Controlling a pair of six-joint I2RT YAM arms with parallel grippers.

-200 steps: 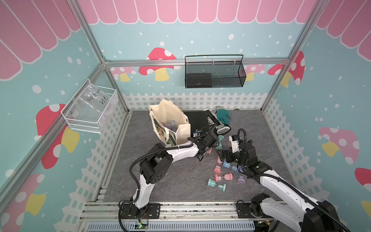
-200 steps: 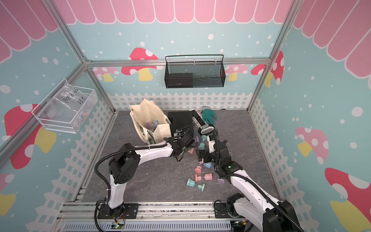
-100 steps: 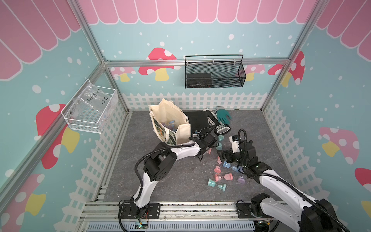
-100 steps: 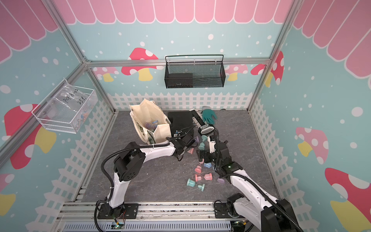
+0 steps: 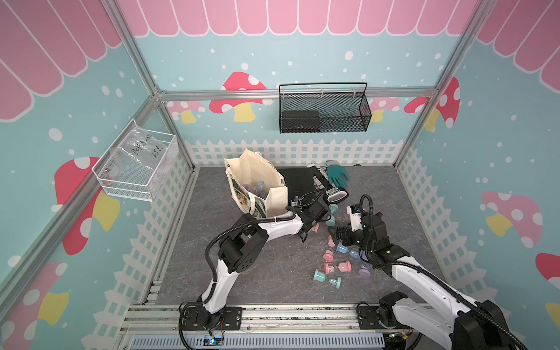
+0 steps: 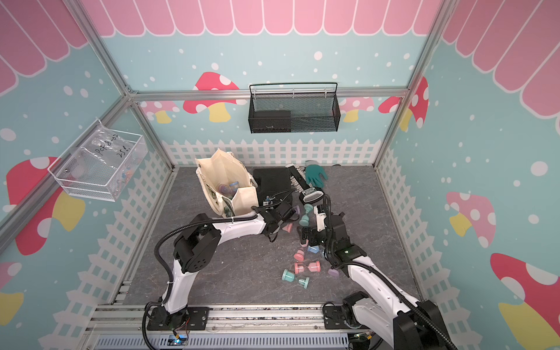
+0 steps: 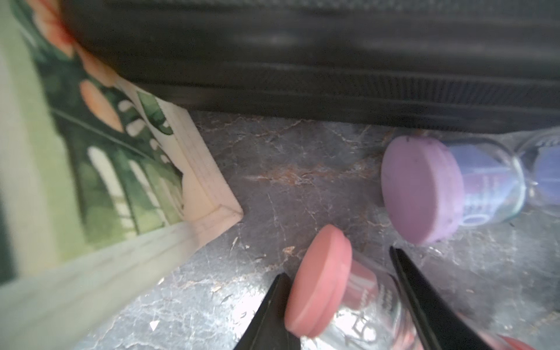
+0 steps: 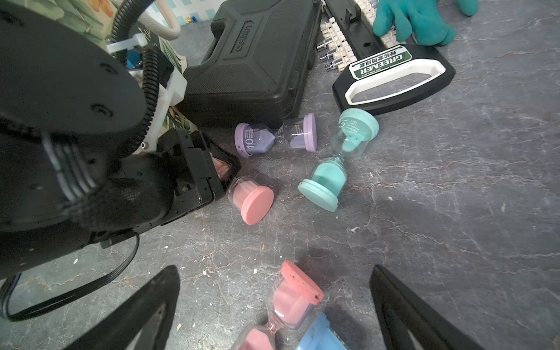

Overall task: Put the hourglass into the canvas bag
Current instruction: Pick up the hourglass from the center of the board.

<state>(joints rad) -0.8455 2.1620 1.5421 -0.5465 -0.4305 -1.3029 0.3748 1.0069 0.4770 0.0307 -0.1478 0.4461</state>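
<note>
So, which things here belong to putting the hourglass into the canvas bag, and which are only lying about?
For the job: canvas bag; pink hourglass in the left gripper; purple hourglass; teal hourglass.
Lying about: black tool case; teal glove; socket rack; black mesh wall basket.

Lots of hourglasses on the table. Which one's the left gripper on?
The pink hourglass lying on its side at the corner of the canvas bag: the left gripper straddles its capped end. The purple hourglass lies beyond, against the black case.
</note>
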